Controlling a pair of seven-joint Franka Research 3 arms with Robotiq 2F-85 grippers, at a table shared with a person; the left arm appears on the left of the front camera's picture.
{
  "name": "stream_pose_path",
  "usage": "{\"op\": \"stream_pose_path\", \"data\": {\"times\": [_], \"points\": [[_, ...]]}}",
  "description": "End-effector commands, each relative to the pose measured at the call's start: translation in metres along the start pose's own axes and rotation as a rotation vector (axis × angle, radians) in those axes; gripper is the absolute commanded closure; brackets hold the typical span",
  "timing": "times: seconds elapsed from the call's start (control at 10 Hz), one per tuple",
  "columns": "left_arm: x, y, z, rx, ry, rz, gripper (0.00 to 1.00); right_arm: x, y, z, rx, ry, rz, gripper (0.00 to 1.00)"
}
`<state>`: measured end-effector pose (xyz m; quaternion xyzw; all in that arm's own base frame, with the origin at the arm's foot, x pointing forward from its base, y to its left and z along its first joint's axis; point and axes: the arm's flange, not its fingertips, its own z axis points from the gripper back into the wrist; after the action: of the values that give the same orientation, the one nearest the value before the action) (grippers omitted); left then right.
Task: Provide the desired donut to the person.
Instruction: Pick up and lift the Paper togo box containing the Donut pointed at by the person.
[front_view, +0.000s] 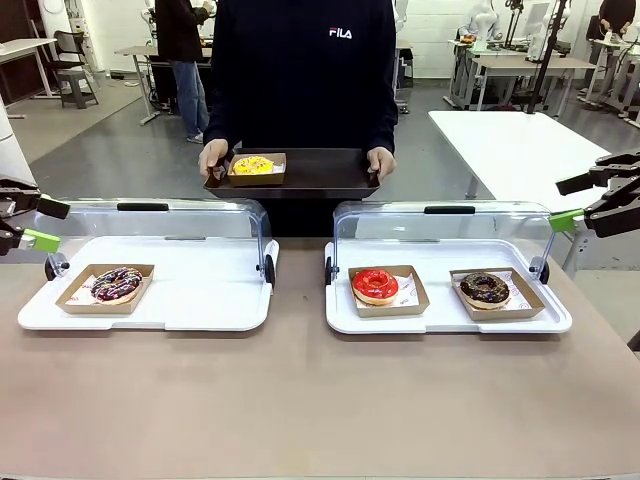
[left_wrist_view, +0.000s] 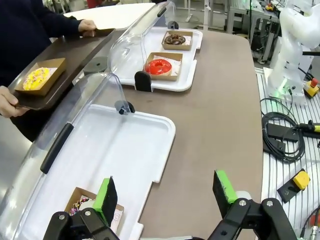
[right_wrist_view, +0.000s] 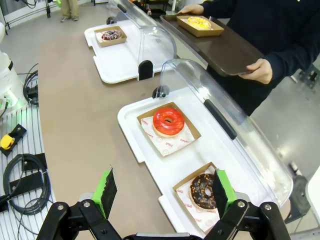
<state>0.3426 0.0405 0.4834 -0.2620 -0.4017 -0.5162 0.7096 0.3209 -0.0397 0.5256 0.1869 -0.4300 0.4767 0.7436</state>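
While the person (front_view: 300, 70) stands at the far side of the table (front_view: 300, 410), both hands grip the ends of a dark tray (front_view: 320, 180). Yellow donut (front_view: 253, 165) sits in a cardboard box toward that tray's left end in the front view, beyond the two display trays.

Left white tray (front_view: 200, 300): left lid (front_view: 190, 225) tipped up at the back, one sprinkled donut (front_view: 117, 284) boxed near its left end.

Right white tray (front_view: 440, 318): right lid (front_view: 440, 232) likewise up, red donut (front_view: 375, 285) and chocolate donut (front_view: 485, 289) boxed side by side, not touching.

Left gripper (front_view: 45, 223) hangs off the left white tray's outer end, fingers spread wide, nothing between them. Right gripper (front_view: 568, 202) sits off the right white tray's outer end, also spread wide and empty.
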Motion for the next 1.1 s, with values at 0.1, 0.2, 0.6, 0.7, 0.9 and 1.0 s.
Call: {"op": "stream_pose_path", "data": {"times": [0.1, 0.2, 0.6, 0.7, 0.9, 1.0], "points": [[-0.0029, -0.0102, -0.0049, -0.017, 0.036, 0.069, 0.00, 0.0009, -0.0014, -0.0027, 0.011, -0.023, -0.001, 0.00], [-0.0043, -0.0070, -0.0036, -0.021, 0.049, 0.121, 0.00, 0.0009, -0.0014, -0.0027, 0.011, -0.023, -0.001, 0.00], [-0.0120, -0.0029, -0.0004, -0.023, 0.086, 0.219, 0.00, 0.0009, -0.0014, -0.0027, 0.011, -0.023, -0.001, 0.00], [-0.0117, -0.0031, -0.0001, -0.031, 0.091, 0.222, 0.00, 0.0009, -0.0014, -0.0027, 0.011, -0.023, -0.001, 0.00], [-0.0098, -0.0036, -0.0006, -0.031, 0.090, 0.232, 0.00, 0.0009, -0.0014, -0.0027, 0.011, -0.023, -0.001, 0.00], [-0.0082, -0.0049, -0.0003, -0.021, 0.111, 0.240, 0.00, 0.0009, -0.0014, -0.0027, 0.011, -0.023, -0.001, 0.00]]}}
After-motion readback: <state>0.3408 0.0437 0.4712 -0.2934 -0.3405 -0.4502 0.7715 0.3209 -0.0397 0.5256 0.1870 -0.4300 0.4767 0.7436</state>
